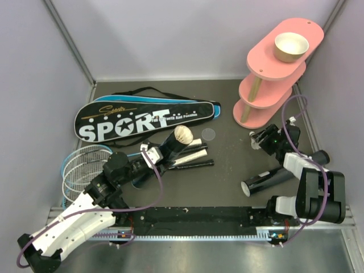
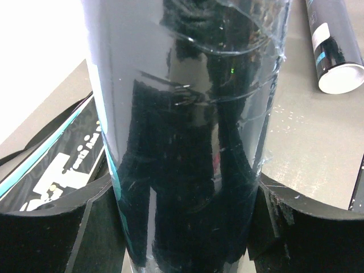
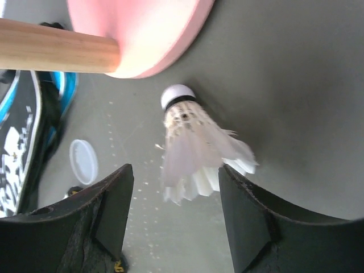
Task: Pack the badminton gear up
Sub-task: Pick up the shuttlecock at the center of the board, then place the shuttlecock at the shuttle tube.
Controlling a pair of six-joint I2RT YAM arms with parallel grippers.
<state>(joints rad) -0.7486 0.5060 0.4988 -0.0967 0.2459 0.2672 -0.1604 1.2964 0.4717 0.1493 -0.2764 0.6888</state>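
Far right corner of the dark surface [image 1: 227, 176]: we see a pink three-tier stand [image 1: 277, 74], wooden dowels [image 3: 57, 52] joining its tiers, with a tan round bowl [image 1: 291, 46] sitting upright on the top tier.

A big shiny black tube [image 2: 187, 114] filled the view, squeezed between the two dark fingers [image 2: 51, 233] of the left gripper [image 2: 185, 227]. Another black tube with a white end [image 2: 335, 45] lay on the grey table [image 2: 307, 148]. A black bag [image 2: 62, 159] with white letters lay on the left.
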